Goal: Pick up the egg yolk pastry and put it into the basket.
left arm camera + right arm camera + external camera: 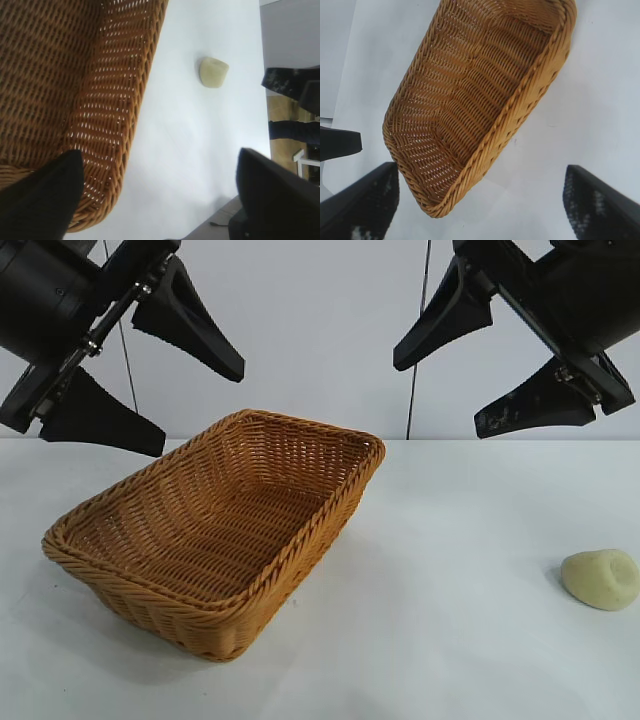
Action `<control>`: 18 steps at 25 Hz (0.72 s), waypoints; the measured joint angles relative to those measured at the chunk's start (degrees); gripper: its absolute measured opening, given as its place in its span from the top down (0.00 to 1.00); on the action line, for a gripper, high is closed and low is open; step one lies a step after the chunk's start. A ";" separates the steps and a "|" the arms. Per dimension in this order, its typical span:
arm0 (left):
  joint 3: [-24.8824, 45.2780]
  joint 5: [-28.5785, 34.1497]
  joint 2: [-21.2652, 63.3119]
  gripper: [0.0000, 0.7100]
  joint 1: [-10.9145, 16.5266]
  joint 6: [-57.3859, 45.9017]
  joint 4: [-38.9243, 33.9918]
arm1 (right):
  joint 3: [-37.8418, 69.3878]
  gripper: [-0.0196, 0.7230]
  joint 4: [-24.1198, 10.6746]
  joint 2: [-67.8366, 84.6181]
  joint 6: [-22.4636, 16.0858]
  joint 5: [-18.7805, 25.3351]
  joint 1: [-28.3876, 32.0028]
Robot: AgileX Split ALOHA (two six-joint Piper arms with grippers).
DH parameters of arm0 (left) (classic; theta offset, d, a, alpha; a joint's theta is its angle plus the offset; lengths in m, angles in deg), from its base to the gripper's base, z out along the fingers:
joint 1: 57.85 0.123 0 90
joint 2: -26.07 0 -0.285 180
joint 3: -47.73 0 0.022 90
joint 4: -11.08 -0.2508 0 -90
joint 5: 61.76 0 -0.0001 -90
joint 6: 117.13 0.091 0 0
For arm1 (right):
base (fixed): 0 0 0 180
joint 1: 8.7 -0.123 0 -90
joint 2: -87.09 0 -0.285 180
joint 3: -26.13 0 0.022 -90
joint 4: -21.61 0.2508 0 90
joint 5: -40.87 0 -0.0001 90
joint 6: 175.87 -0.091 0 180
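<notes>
The egg yolk pastry [601,580], a small pale cream lump with a dimple, lies on the white table at the right, well apart from the basket. It also shows in the left wrist view [213,72]. The golden-brown wicker basket [215,525] stands left of centre and holds nothing; it shows in both wrist views [75,75] [470,100]. My left gripper [200,408] hangs open and empty high above the basket's left side. My right gripper [438,396] hangs open and empty high above the table, right of the basket and left of the pastry.
The white table [450,640] lies bare between the basket and the pastry. A pale wall stands behind, with two thin cables hanging down it. The table's edge and darker gear beyond it show in the left wrist view [295,145].
</notes>
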 joint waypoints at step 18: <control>0.06 0.25 3.04 0.15 0.00 -5.31 -3.49 | 0.00 0.12 0.00 0.00 0.00 0.00 0.00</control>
